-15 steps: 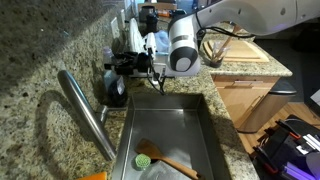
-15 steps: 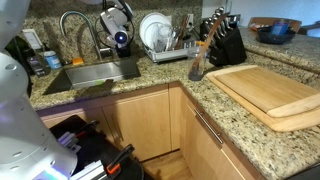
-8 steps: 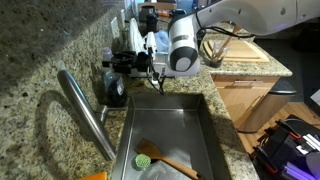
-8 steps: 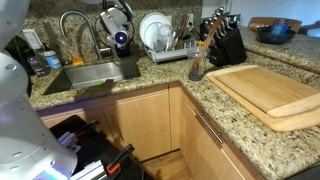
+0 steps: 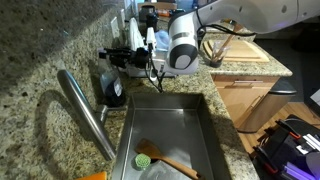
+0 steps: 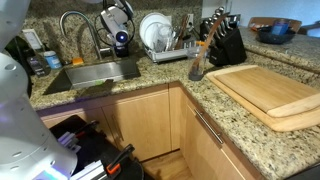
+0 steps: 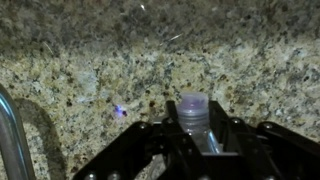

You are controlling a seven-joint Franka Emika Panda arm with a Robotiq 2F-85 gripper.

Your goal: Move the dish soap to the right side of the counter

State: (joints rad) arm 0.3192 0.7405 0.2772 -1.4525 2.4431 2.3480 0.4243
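The dish soap [image 7: 193, 108] stood on the speckled granite counter [image 6: 150, 77] behind the steel sink [image 5: 185, 125], just beside the curved faucet [image 5: 85, 112], directly under the gripper [image 5: 122, 57]. In the wrist view its pale round cap sat between the 2 black fingers [image 7: 226, 135], which flanked it closely; whether they pinched it could not be told. The translucent bottle showed dark blue.
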